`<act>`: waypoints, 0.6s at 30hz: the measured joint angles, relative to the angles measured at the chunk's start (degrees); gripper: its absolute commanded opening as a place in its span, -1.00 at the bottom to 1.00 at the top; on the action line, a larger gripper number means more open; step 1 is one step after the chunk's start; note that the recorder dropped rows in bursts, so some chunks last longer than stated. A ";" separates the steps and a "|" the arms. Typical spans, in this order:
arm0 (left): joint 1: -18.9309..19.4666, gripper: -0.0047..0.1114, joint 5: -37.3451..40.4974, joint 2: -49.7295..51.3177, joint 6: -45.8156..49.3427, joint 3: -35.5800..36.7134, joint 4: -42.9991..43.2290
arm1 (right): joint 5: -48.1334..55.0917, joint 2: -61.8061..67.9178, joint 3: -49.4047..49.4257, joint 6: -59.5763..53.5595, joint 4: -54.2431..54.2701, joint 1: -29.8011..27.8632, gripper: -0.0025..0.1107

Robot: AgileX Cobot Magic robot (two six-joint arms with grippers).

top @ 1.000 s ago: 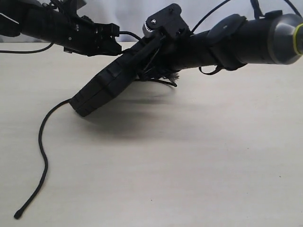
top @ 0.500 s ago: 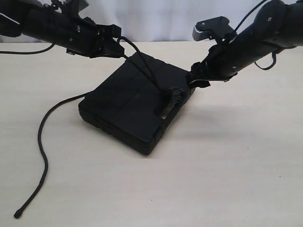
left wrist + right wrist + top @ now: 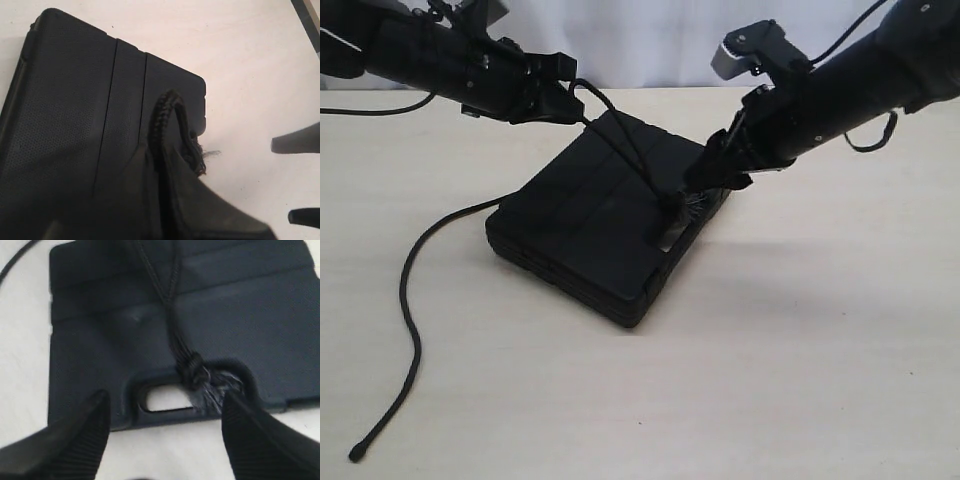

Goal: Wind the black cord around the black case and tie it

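Note:
The black case (image 3: 590, 215) lies flat on the table, lid up, its handle cutout (image 3: 167, 401) on the side nearest my right gripper. The black cord (image 3: 620, 140) runs from my left gripper (image 3: 565, 95) across the lid to its frayed knot (image 3: 685, 203) at the cutout. Its free tail (image 3: 410, 300) trails over the table at the left. My left gripper (image 3: 160, 155) is shut on the cord (image 3: 167, 107) above the case's far edge. My right gripper (image 3: 715, 172) hangs open just beside the knot (image 3: 192, 371), fingers (image 3: 87, 432) apart on either side of the cutout, holding nothing.
The pale table (image 3: 770, 360) stretches around the case to the front and right. A white wall (image 3: 650, 40) stands behind the table. Both black arms reach in from the back corners, and the right gripper's fingertips (image 3: 300, 142) show in the left wrist view.
A second ago the case was tipped up off the table under the right arm; it now lies flat. The right gripper has since moved in toward the knot. The left gripper has held still.

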 measured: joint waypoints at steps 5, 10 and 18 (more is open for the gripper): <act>0.00 -0.92 0.02 0.00 4.98 0.00 0.00 | -1.01 0.00 4.07 -27.05 15.56 0.39 0.12; 0.00 -0.92 0.02 0.00 8.68 0.00 0.00 | -12.16 2.67 5.90 -41.10 22.90 4.43 0.12; 0.00 -0.92 0.02 0.00 10.24 0.00 0.00 | -34.86 9.64 6.09 -47.13 24.67 13.96 0.07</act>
